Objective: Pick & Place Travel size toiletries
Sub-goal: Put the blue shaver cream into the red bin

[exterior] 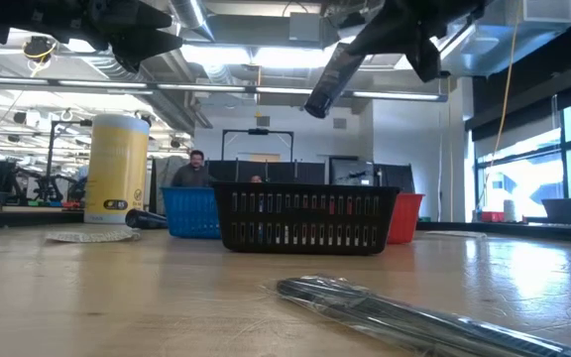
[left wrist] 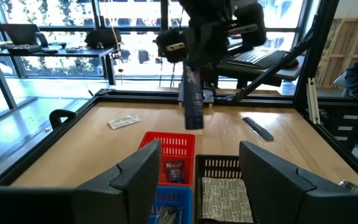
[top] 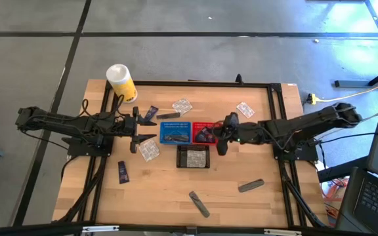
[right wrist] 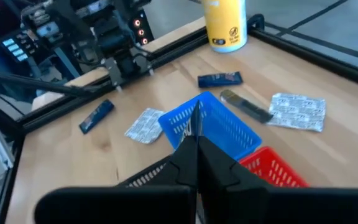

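Seen from above, the right gripper (top: pixel 221 136) hangs over the small red mesh basket (top: pixel 202 133), fingers closed on a dark navy sachet (top: pixel 220 143). Left gripper (top: pixel 136 136) sits just beside the small blue mesh basket (top: pixel 175 133), fingers spread, nothing in them. Black mesh basket (top: pixel 193 157) lies in front of the other two. Loose toiletries on the wooden table (top: pixel 163 190): clear crinkly packets (top: pixel 182 105), two more navy sachets (top: pixel 123 172), slim grey tubes (top: pixel 251 186). White-and-yellow cylindrical canister (top: pixel 121 82) stands at the far left corner.

Low view: held sachet (exterior: pixel 332 83) is well above the baskets, tilted; a grey tube (exterior: pixel 414 319) lies close to the camera.

Left wrist view: own fingers (left wrist: pixel 138 180) stand wide apart; the sachet (left wrist: pixel 192 99) dangles from the other arm above the red basket (left wrist: pixel 173 148).

Right wrist view: closed fingers (right wrist: pixel 197 165) above the blue basket (right wrist: pixel 213 127); packets (right wrist: pixel 298 111) and sachets (right wrist: pixel 220 79) scattered around it.
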### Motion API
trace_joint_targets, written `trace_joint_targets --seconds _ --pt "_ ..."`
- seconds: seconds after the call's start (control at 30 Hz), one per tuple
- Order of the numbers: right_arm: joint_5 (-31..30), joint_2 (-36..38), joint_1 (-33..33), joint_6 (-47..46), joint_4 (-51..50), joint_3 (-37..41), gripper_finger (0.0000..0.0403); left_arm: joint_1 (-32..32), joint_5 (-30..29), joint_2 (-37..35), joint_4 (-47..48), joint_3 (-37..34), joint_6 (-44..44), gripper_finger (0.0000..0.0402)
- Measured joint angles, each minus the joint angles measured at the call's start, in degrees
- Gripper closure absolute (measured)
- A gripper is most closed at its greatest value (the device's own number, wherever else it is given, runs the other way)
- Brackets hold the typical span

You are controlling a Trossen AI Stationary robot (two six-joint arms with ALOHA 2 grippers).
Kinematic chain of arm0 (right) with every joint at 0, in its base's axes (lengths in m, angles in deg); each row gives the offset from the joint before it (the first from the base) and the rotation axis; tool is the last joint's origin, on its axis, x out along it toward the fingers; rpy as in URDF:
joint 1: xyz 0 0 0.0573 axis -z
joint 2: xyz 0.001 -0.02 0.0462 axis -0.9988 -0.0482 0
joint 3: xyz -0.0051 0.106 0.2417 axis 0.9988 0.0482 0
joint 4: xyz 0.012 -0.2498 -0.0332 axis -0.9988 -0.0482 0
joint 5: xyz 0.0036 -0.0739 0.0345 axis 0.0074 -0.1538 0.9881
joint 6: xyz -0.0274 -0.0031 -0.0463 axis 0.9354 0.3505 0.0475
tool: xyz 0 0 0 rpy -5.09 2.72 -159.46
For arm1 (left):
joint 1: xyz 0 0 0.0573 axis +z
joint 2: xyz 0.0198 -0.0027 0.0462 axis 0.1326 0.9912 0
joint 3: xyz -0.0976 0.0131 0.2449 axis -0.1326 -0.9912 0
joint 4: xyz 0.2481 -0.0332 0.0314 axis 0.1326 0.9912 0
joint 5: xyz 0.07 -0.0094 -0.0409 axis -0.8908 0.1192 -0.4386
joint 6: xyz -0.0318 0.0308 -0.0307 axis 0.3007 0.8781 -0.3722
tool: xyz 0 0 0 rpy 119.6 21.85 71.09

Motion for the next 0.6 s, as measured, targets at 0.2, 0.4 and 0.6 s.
trace_joint_targets --seconds 0.2,0.4,0.6 --pt "-3.26 -2.86 -2.94 -2.85 0.03 0.00 0.0403 0.01 0.00 -0.01 0.00 0.00 0.00 0.0190" --pt "-5.38 -6.11 -3.61 -5.72 -0.48 0.00 0.0403 0.00 0.00 -0.02 -0.01 0.00 0.00 0.0190" --pt "-7.54 -6.64 -3.15 -7.37 4.72 3.82 0.0403 0.00 0.00 0.01 0.00 0.00 0.00 0.0190"
